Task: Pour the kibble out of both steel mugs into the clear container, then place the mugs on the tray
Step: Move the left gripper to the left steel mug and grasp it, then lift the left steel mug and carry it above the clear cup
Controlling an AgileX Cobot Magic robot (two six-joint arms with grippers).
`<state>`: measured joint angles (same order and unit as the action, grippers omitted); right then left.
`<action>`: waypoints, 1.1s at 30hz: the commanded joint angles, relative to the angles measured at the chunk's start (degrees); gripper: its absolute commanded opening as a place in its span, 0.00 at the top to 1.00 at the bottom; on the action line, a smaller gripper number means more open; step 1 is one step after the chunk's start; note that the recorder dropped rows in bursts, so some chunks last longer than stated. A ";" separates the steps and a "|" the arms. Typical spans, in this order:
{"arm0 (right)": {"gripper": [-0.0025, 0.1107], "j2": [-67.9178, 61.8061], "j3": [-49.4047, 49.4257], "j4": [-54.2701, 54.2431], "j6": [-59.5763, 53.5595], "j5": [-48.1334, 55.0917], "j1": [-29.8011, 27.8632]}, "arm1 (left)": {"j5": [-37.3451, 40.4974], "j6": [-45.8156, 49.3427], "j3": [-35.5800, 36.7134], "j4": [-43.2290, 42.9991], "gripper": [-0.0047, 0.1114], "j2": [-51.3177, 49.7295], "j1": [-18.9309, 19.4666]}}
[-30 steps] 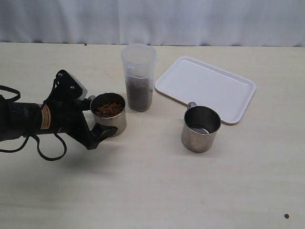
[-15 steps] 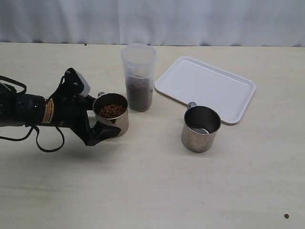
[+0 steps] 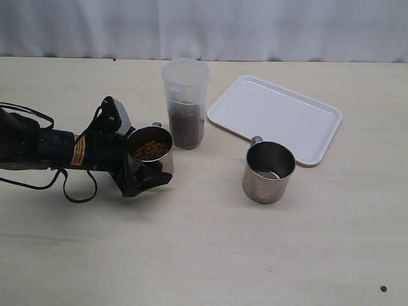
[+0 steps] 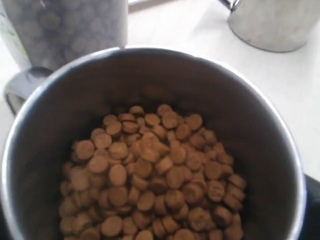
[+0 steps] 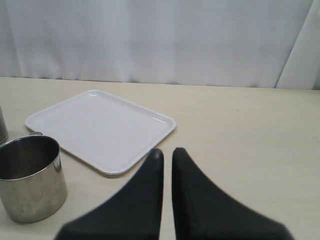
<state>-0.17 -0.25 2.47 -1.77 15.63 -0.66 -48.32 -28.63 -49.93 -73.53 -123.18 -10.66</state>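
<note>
My left gripper [image 3: 143, 159] is part open around a steel mug [image 3: 160, 164] just left of the clear container [image 3: 185, 95]. Brown kibble [image 3: 151, 150] fills this mug partway; in the left wrist view the pellets [image 4: 155, 175] lie inside the steel wall [image 4: 272, 120], with the container [image 4: 70, 30] close behind. The container holds a dark layer of kibble [image 3: 186, 127] in its lower half. The second steel mug [image 3: 268, 172] stands upright by the white tray [image 3: 274, 118], its bottom bare. My right gripper [image 5: 167, 152] is shut on nothing, well to the right of that mug [image 5: 30, 177] and the tray [image 5: 100, 127].
One stray pellet [image 3: 383, 289] lies near the table's front right corner. A black cable [image 3: 76, 191] loops from the left arm onto the table. A white curtain [image 3: 204, 25] closes off the back edge.
The left gripper has nudged the kibble mug to the right, closer to the clear container. The second mug, container and tray have not moved.
</note>
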 commanded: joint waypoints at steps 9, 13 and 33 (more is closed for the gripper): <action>0.94 0.17 0.25 -0.30 -0.39 0.09 0.13 | -2.91 3.30 -0.24 3.18 0.35 -2.45 0.05; 0.94 0.17 0.25 -0.30 -0.39 0.09 0.13 | 0.31 3.30 -0.24 8.84 0.78 -2.45 0.05; 0.94 0.17 0.25 -0.30 -0.39 0.09 0.13 | 30.30 -35.72 0.54 -16.34 0.96 25.23 -0.09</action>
<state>-0.17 -0.25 2.47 -1.77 15.63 -0.66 -18.45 -62.63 -49.49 -90.32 -102.13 -10.66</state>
